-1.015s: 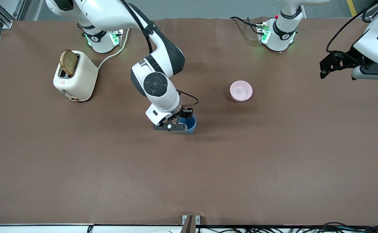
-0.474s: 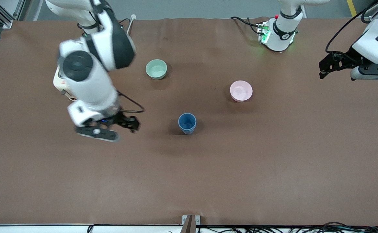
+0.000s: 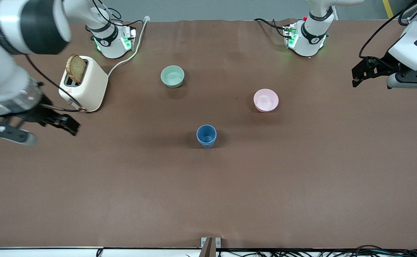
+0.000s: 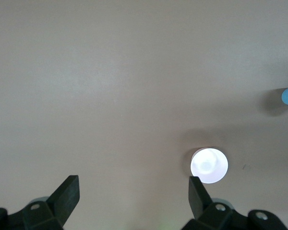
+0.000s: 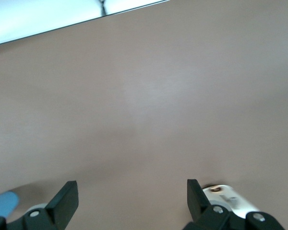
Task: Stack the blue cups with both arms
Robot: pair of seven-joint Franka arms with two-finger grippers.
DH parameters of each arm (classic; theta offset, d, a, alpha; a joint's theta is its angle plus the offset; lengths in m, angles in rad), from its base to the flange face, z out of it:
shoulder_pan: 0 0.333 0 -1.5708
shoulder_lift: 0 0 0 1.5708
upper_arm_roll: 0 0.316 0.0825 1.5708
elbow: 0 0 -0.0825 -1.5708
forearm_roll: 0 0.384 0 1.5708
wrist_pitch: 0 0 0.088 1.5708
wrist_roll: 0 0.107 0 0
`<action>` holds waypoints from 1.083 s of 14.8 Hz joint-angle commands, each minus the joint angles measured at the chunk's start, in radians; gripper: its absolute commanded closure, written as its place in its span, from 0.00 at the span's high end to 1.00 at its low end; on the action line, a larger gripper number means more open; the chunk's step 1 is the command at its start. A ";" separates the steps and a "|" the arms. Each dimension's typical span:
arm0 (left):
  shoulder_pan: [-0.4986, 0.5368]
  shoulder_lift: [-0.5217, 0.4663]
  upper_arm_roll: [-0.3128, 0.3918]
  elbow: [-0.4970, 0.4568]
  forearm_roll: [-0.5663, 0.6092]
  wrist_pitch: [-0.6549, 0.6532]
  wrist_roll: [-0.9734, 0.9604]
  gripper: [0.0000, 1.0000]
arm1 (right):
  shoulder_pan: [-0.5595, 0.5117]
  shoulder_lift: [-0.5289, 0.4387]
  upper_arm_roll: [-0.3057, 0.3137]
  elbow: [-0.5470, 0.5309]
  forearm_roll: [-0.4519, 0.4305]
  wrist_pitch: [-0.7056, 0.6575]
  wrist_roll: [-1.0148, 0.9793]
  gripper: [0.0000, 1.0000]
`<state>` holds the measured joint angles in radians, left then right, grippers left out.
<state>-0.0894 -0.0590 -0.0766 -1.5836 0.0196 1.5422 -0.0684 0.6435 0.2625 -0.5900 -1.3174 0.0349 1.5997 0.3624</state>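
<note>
Nested small blue plastic tumblers stand stacked at centre; right gripper, at their nine o'clock over the table, and left gripper, waiting at two o'clock, both gape wide and empty, clear of the stack

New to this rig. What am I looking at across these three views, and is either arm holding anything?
Two white robot arms work at a brown table. The wide picture comes from a high camera facing them; the other two come from cameras on each arm's wrist, looking down past its own black fingers.

The right gripper hangs open and empty near the toaster, which has a slice of bread sticking up. The left gripper waits open and empty at its own end of the table.

On the table: the blue cups, apparently one nested inside the other, a mint-green bowl and a pale pink bowl. The left wrist view shows that pink bowl as a bright disc.
</note>
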 commanded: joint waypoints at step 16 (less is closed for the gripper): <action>0.017 0.028 -0.002 0.053 0.000 -0.007 0.027 1.00 | -0.653 -0.264 0.446 -0.183 -0.026 -0.069 -0.356 1.00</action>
<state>-0.0788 -0.0426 -0.0752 -1.5578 0.0196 1.5462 -0.0612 -0.0392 0.0425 -0.1202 -1.4454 0.0280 1.5092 -0.0037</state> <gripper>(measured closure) 0.000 0.000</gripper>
